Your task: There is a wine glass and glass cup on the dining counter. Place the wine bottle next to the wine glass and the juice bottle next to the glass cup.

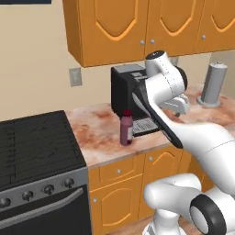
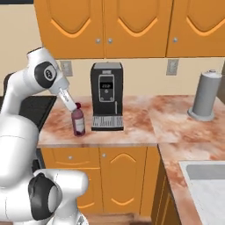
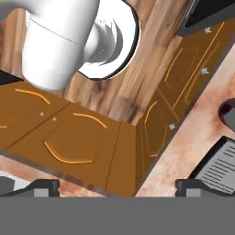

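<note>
One juice bottle (image 1: 126, 128) stands upright on the marbled worktop (image 1: 98, 137), just beside the black coffee machine (image 2: 106, 96). The gripper (image 3: 117, 188) holds nothing, its jaws spread wide away from that machine's drip tray (image 3: 219, 165).

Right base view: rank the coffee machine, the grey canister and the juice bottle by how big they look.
1. coffee machine, the tallest and widest.
2. grey canister, narrower and a little shorter; it stands about as far back, so the ranking seems fair.
3. juice bottle, clearly smallest though nearer the counter's front edge.
</note>
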Robot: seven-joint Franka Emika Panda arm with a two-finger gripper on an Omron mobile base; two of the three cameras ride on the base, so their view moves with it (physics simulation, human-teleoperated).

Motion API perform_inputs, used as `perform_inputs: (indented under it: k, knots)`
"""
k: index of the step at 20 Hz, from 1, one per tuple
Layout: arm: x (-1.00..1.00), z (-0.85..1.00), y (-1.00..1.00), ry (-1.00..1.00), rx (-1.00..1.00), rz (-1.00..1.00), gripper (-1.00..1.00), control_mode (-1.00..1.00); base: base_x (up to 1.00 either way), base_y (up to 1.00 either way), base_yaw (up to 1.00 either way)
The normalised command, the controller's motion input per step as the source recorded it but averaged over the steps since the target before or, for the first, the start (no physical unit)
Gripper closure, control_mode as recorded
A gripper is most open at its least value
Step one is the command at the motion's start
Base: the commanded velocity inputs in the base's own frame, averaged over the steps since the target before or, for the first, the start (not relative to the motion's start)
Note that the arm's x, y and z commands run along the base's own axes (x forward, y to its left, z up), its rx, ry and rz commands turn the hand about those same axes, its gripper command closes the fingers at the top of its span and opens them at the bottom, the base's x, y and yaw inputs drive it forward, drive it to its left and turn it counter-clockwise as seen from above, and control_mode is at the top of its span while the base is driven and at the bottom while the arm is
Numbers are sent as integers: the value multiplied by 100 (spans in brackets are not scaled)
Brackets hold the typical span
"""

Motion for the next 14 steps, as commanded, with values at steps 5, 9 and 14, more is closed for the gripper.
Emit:
perform_inputs:
  k: [5,9,14]
  knots:
    - [0,0,0,0,0,0,-100,100,5,-4,31]
    - [0,0,0,0,0,0,-100,100,27,-4,28]
    - [0,0,0,0,0,0,-100,100,20,-3,19]
